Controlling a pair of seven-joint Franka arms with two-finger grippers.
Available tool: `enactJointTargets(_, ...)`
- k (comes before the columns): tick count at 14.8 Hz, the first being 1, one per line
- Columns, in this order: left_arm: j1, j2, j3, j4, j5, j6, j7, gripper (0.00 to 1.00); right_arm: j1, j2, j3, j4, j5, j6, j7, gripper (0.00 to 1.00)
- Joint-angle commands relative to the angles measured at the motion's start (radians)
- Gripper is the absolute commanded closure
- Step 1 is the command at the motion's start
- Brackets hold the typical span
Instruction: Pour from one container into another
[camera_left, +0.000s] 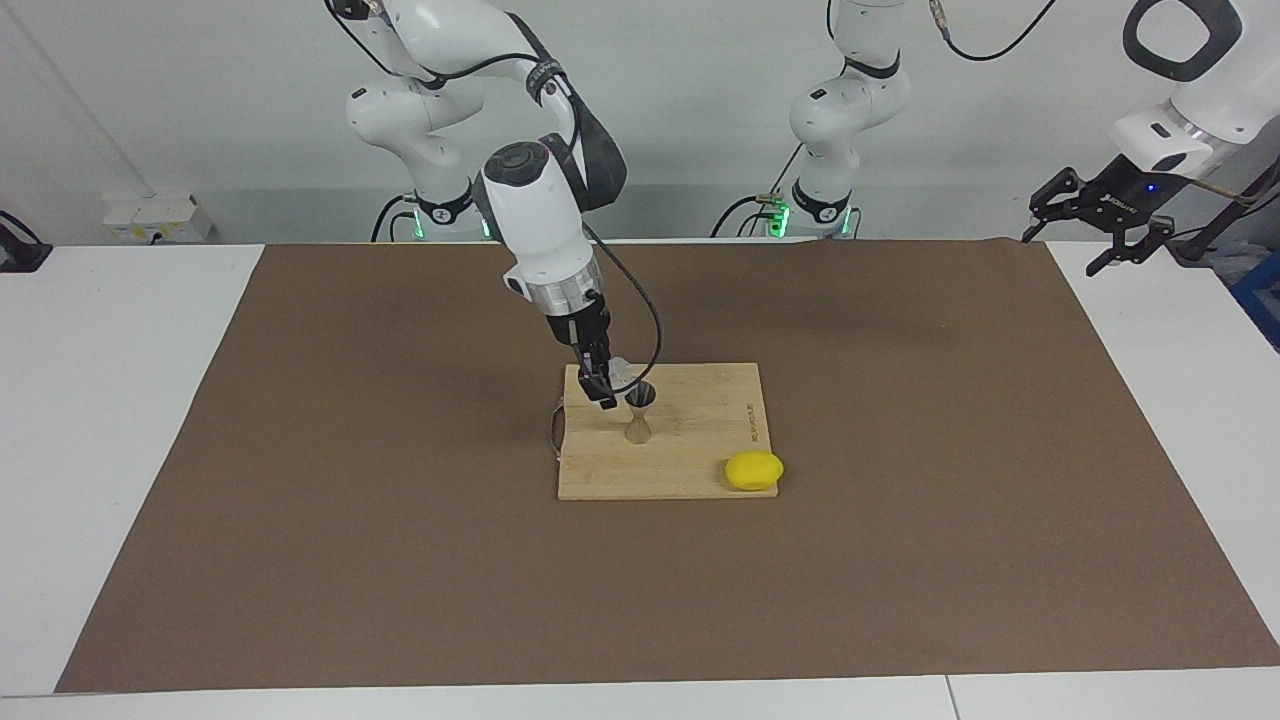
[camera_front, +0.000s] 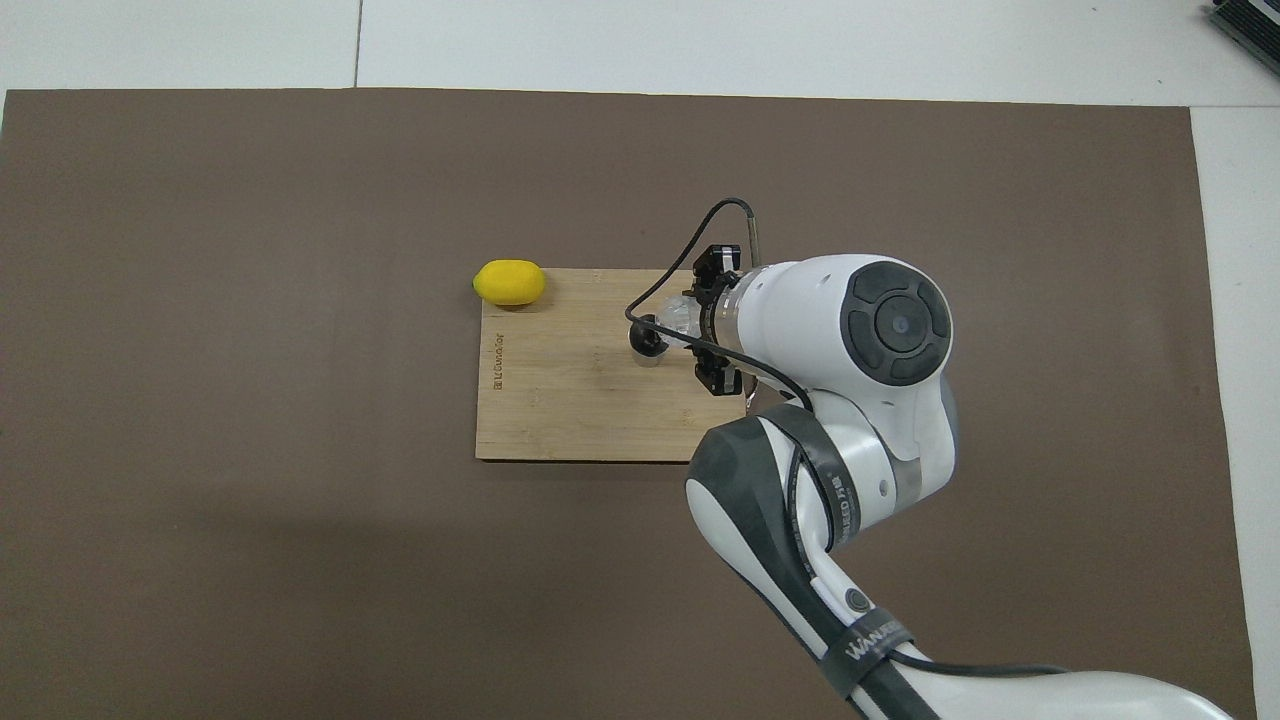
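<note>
The glass tumbler (camera_front: 680, 318) is held tilted by the right end effector (camera_front: 706, 330) over the jigger (camera_front: 648, 342) on the wooden board (camera_front: 560, 400); a lemon (camera_front: 510, 282) is seen at the board's corner.

A bright yellow oval lemon (camera_left: 754, 471) lay on a pale bamboo cutting board (camera_left: 690, 470), over a plain brown mat (camera_left: 300, 500).

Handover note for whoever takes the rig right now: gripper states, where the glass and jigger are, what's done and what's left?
Right gripper: shut on the glass tumbler, held tipped over the jigger's mouth.
Left gripper: open, empty, waiting raised over the table edge at its own end.
Jigger: upright on the cutting board; lemon at the board's corner.
Done: glass picked up, tipped into the pouring pose.
Left: finish the pour, right the glass, set it down. Any liquid cannot be made out.
</note>
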Motion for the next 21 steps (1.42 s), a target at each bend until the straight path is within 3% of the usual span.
enactJointTargets(1, -0.024, -0.017, -0.005, 0.019, 0.055, 0.004, -0.116, 0.00, 0.012, 0.015, 0.000, 0.027, -0.040, -0.019, 0.041, 1.00)
enactJointTargets(4, -0.032, -0.028, -0.054, 0.016, 0.064, 0.036, -0.153, 0.00, 0.012, 0.016, 0.000, 0.030, -0.057, -0.019, 0.052, 1.00)
enactJointTargets(12, -0.178, -0.028, -0.082, 0.016, 0.107, 0.038, -0.563, 0.00, 0.012, 0.016, 0.000, 0.033, -0.060, -0.021, 0.050, 1.00)
enactJointTargets(21, -0.195, -0.044, -0.090, 0.005, 0.153, 0.020, -0.685, 0.00, 0.003, 0.022, 0.004, 0.030, 0.137, -0.007, 0.008, 1.00)
